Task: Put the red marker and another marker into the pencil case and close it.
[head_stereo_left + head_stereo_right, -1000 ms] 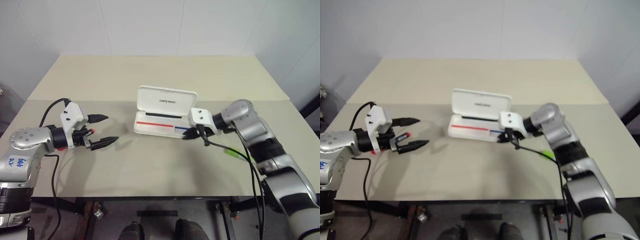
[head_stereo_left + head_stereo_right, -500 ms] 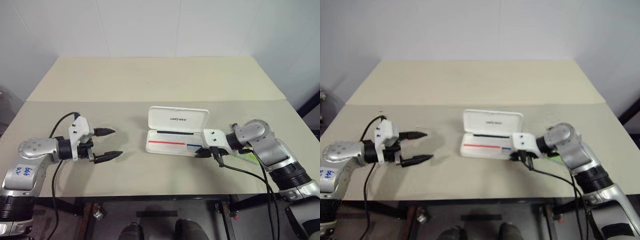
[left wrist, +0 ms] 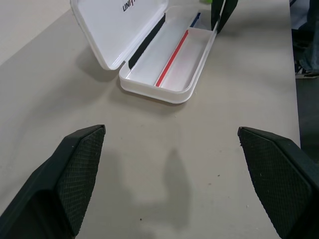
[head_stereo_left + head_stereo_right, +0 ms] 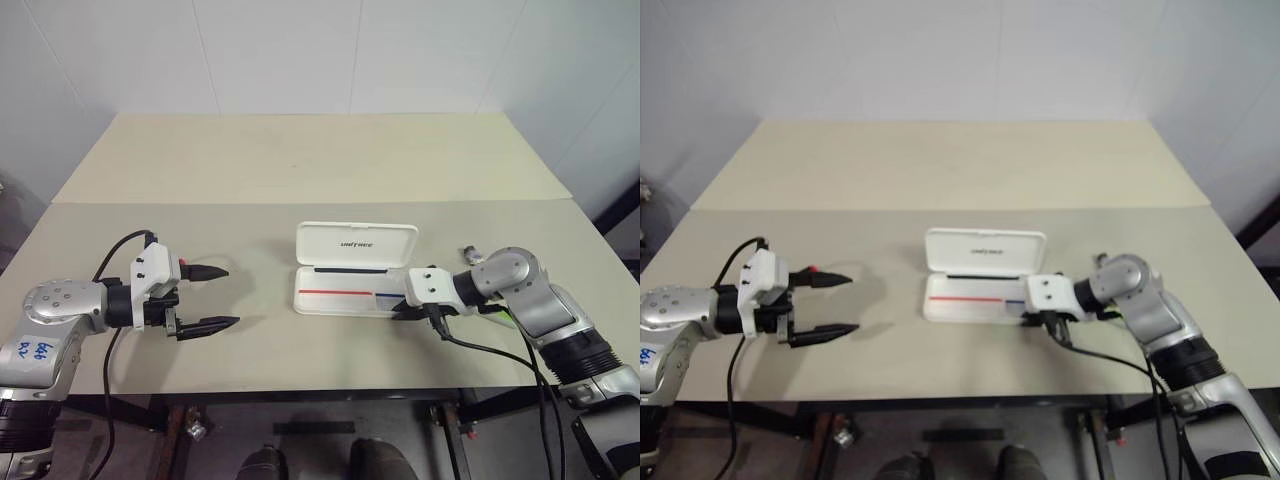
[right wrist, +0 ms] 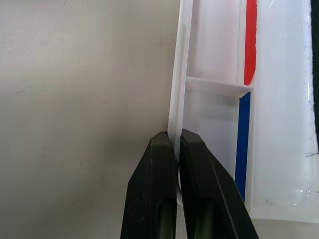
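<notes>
The white pencil case (image 4: 345, 290) lies open at mid-table, its lid (image 4: 357, 243) raised toward the far side and a thin red and blue line along its tray. My right gripper (image 4: 400, 312) is at the case's right end, shut with the tray's near wall (image 5: 175, 99) pinched between its fingertips. A light-green marker (image 4: 497, 313) peeks out from behind that wrist. My left gripper (image 4: 229, 296) hovers open over bare table left of the case, with nothing between its fingers (image 3: 75, 174). A small red spot (image 4: 183, 264) sits by its far finger; I cannot tell if it is the red marker.
The beige table (image 4: 300, 170) has a seam across its middle and a white wall behind it. A small dark item (image 4: 470, 254) lies beyond my right forearm. Black cables trail from both wrists toward the table's near edge.
The camera view has shifted. The case, skewed a second ago, now lies square to the table edge with my right gripper still at its end. Both arms moved toward the table's near edge.
</notes>
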You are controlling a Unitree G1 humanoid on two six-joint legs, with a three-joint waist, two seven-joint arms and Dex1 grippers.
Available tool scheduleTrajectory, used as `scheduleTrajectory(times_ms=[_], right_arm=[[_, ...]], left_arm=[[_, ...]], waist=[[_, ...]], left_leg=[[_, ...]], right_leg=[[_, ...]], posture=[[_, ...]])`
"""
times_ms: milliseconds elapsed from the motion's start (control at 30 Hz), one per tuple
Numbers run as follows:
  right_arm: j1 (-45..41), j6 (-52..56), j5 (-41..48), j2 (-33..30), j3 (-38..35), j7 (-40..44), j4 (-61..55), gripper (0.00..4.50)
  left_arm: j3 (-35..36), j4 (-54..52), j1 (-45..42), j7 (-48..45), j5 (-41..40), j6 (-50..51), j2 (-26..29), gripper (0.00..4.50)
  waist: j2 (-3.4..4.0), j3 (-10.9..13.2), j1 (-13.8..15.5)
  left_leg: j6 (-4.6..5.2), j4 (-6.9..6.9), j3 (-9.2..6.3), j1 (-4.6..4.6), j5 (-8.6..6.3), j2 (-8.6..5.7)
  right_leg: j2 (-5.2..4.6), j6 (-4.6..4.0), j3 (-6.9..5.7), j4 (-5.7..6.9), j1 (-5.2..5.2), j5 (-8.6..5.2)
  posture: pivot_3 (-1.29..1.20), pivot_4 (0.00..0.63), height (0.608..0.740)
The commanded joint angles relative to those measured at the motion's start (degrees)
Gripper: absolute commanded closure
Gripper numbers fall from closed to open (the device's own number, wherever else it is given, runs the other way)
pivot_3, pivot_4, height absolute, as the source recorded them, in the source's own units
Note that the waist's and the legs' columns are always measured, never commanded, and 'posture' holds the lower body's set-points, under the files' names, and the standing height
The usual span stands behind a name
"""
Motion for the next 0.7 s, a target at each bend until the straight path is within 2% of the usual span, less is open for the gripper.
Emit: scheduleTrajectory(times_ms=[33, 167, 433, 567, 700], right_arm=[[-1.7, -0.7, -0.4, 0.3, 0.2, -0.4, 0.3, 4.21], [-2.0, -0.4, 0.8, 0.6, -0.9, -0.3, -1.0, 2.99], [-1.8, 3.9, 6.2, -0.5, -2.7, 2.8, -6.5, 2.99], [0.7, 4.2, 15.6, -2.0, -8.4, 5.9, -9.9, 2.99], [3.5, 5.8, 23.1, -2.8, -14.8, 6.5, -9.3, 2.1]], left_arm=[[1.1, -0.4, -1.2, -0.2, -1.2, -1.1, 0.2, 0.0], [0.9, -0.3, -1.6, -0.2, -1.2, -1.2, 0.0, 0.0], [1.3, -0.6, -1.1, -0.3, -1.6, -1.4, 0.2, 0.0], [3.1, -0.8, 0.6, -0.3, -1.8, -1.7, 1.1, 0.0], [5.6, -0.4, 2.4, -0.9, -2.3, -1.9, 1.6, 0.0]], waist=[[0.0, 0.0, -0.1], [0.0, 0.0, 0.0], [0.0, 0.0, 0.0], [0.0, 0.0, 0.1], [-0.01, 0.0, 0.1]], left_leg=[[0.0, 0.03, 0.0, 0.0, 0.0, 0.0], [0.0, 0.07, -0.01, 0.01, 0.0, 0.01], [0.01, 0.05, -0.03, -0.01, -0.01, 0.08], [0.01, 0.04, -0.04, -0.01, -0.01, 0.09], [0.03, 0.04, -0.06, 0.0, -0.02, 0.1]], right_leg=[[0.01, 0.0, 0.0, 0.02, 0.0, 0.0], [0.02, -0.02, 0.0, 0.07, 0.0, 0.01], [0.02, -0.02, 0.0, 0.02, 0.0, 0.01], [0.01, -0.01, 0.0, 0.01, 0.0, 0.01], [-0.01, -0.01, -0.01, -0.02, 0.03, 0.01]], posture=[[0.0, 0.15, 0.74], [0.0, 0.15, 0.74], [0.0, 0.15, 0.74], [0.0, 0.15, 0.74], [0.0, 0.15, 0.74]])
